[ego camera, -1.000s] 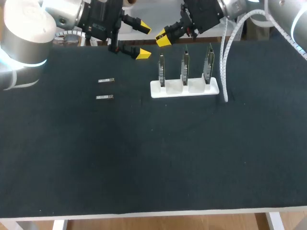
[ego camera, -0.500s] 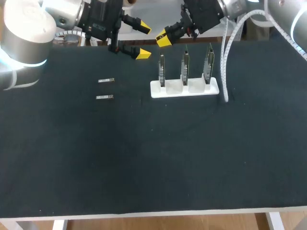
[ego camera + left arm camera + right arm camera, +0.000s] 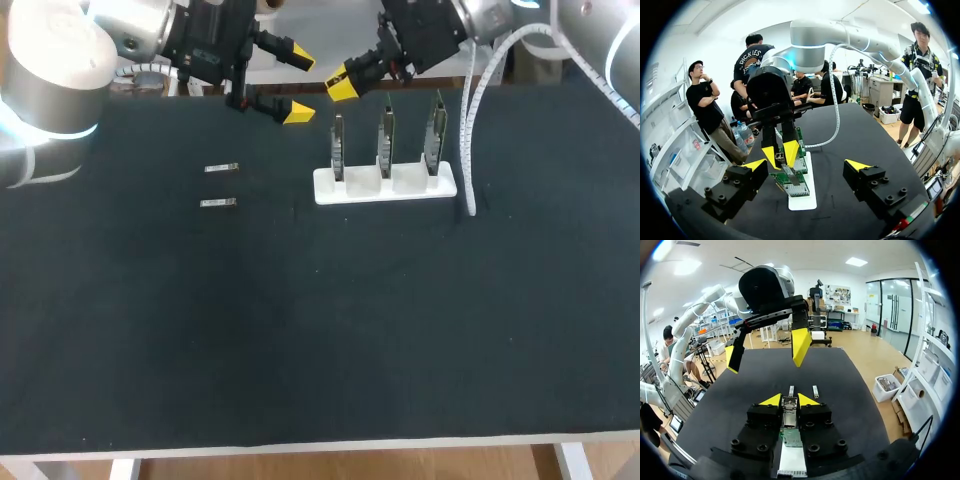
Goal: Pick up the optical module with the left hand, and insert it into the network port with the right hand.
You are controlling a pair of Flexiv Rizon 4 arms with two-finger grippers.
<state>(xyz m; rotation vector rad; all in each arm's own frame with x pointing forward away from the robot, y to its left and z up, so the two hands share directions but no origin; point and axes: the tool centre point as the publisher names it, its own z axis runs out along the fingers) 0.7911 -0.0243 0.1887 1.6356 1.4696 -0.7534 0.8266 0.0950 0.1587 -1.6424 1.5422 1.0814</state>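
My right gripper (image 3: 342,83) hangs over the left end of the white rack (image 3: 385,187), shut on a small silver optical module (image 3: 788,409). In the right wrist view the module sits between the yellow tips, just above a green port board (image 3: 790,437). My left gripper (image 3: 298,85) is open and empty, just left of the right gripper and facing it. Seen from the left wrist, its wide-apart tips (image 3: 806,165) frame the right gripper (image 3: 781,152) and the boards (image 3: 791,183). Two more modules (image 3: 221,168) (image 3: 217,203) lie on the black table, left of the rack.
The rack holds three upright green boards (image 3: 385,135) in a row. A white ribbed cable (image 3: 467,120) hangs from my right arm down beside the rack's right end. The black table (image 3: 320,330) stretches wide toward the front.
The white cable on my right arm has shifted slightly. Both grippers hold their places and their states.
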